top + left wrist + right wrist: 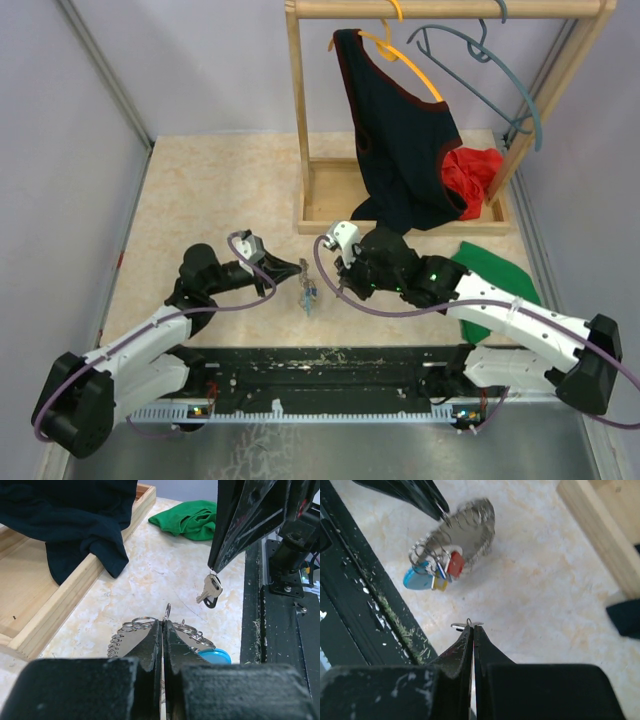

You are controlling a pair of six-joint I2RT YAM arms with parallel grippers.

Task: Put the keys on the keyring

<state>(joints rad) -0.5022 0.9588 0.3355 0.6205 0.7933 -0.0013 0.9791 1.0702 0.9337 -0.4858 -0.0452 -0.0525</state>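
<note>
The keyring [479, 522], a loop of grey coiled wire, hangs just above the table from my left gripper [164, 622], which is shut on one of its thin rings. Small rings and blue [417, 579], yellow and red tags dangle from it. In the top view the keyring [307, 294] hangs between both arms. My right gripper [472, 627] is shut on the small ring of a key [210, 589] with a black head, which hangs a short way to the right of the keyring and apart from it.
A wooden rack [320, 195] stands at the back with a dark garment [400, 150] on a yellow hanger, a grey-blue hanger [500, 70] and a red cloth [475, 170]. A green cloth [495, 270] lies at the right. A black mat [330, 365] runs along the near edge.
</note>
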